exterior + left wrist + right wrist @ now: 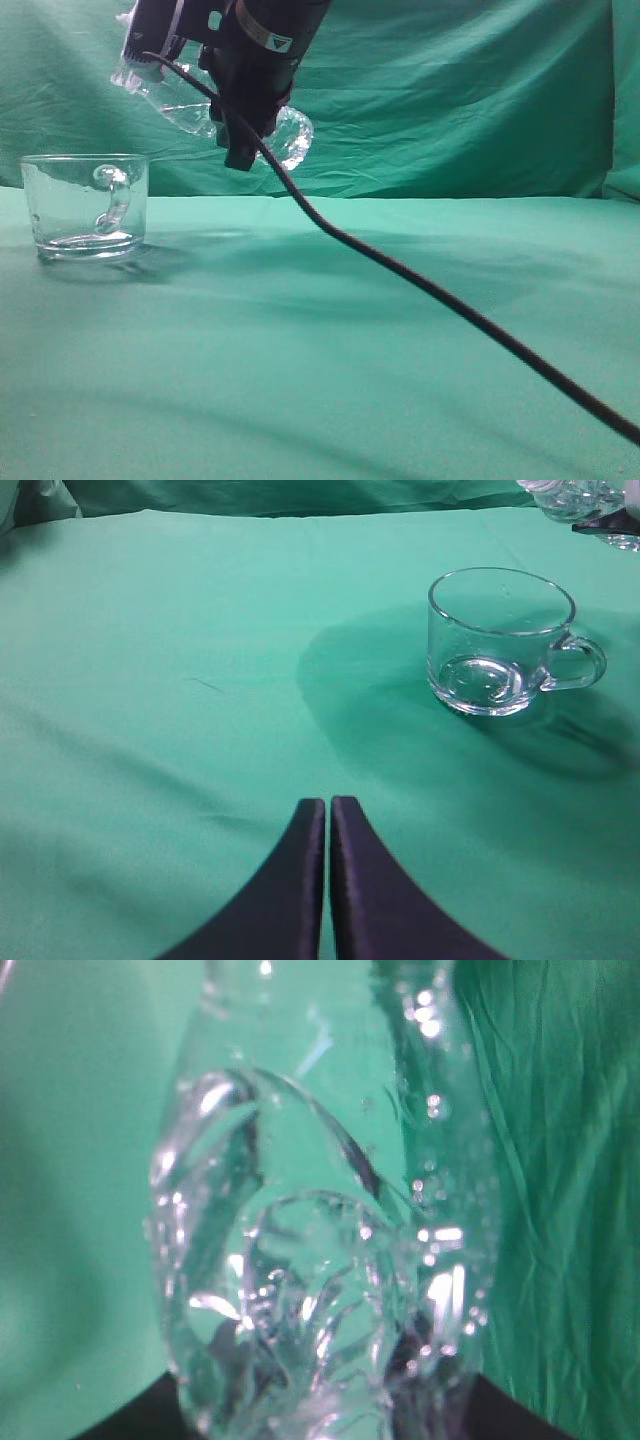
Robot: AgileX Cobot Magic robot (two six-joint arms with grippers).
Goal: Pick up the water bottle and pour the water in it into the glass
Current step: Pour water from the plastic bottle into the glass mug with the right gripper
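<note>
1. The right hand (243, 125) is up in the air left of the middle of the scene; it is clamped on the bottle (200, 100); the bottle lies almost flat, with its bottom end to the right and a bit lower, and its neck end up to the left.
2. From the right wrist view the bottle (320, 1240) fills the picture, with small shiny drops on its clear wall; the dark fingers (520, 1412) peek out at both sides of it at the bottom.
3. The glass (87, 205) stands upright on the green surface (350, 350), at the left, below the bottle and not touching it; its handle (113, 195) faces the camera.
4. I cannot tell if there is water in the glass or the bottle.
5. The left hand (328, 825) is well above the surface, with its two fingers pressed together and nothing between them; the glass (500, 640) is farther away and to its right.
6. A black cable (440, 295) hangs from the right arm down to the near right.
</note>
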